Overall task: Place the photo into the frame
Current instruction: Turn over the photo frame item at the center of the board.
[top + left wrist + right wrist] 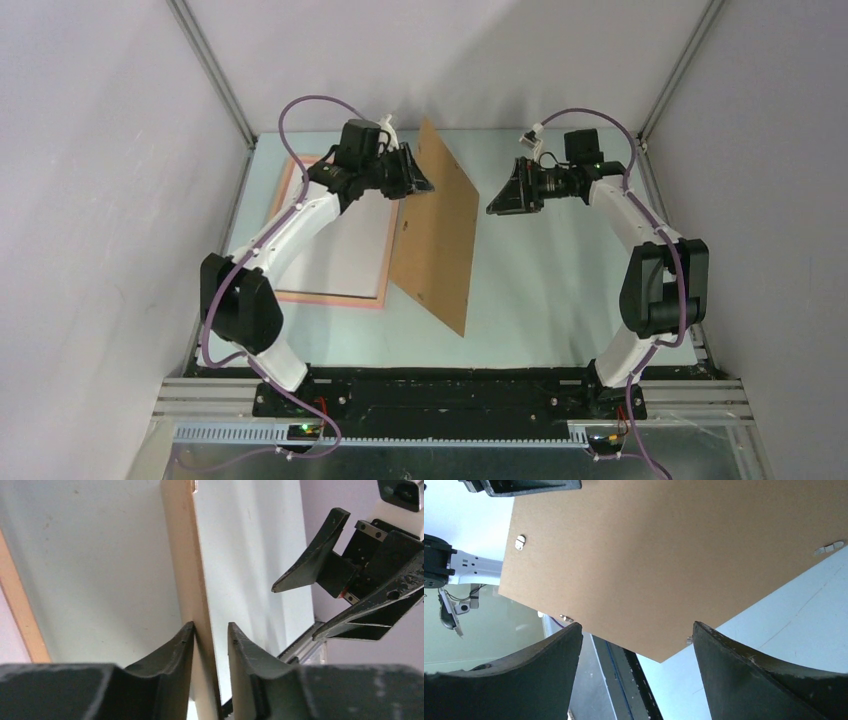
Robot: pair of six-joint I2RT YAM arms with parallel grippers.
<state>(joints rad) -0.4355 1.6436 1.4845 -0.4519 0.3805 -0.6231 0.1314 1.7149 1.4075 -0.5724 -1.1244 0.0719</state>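
Observation:
The salmon-pink frame (330, 297) lies flat at the left of the table. Its inside shows only plain white, and the photo is hidden or out of view. A brown backing board (435, 235) stands tilted on edge in the middle. My left gripper (418, 182) straddles the board's upper left edge. In the left wrist view the board (182, 555) runs between the jaws of the left gripper (210, 627): one finger touches it and the other stands a narrow gap away. My right gripper (497, 203) hangs open just right of the board, apart from it, with nothing between its fingers (549, 655).
The board (674, 555) carries small metal turn clips (520, 542) along its edges. A strip of the frame (20, 610) shows below the left wrist. Grey walls close in on both sides and at the back. The black rail of the arm bases (450, 385) runs along the near edge.

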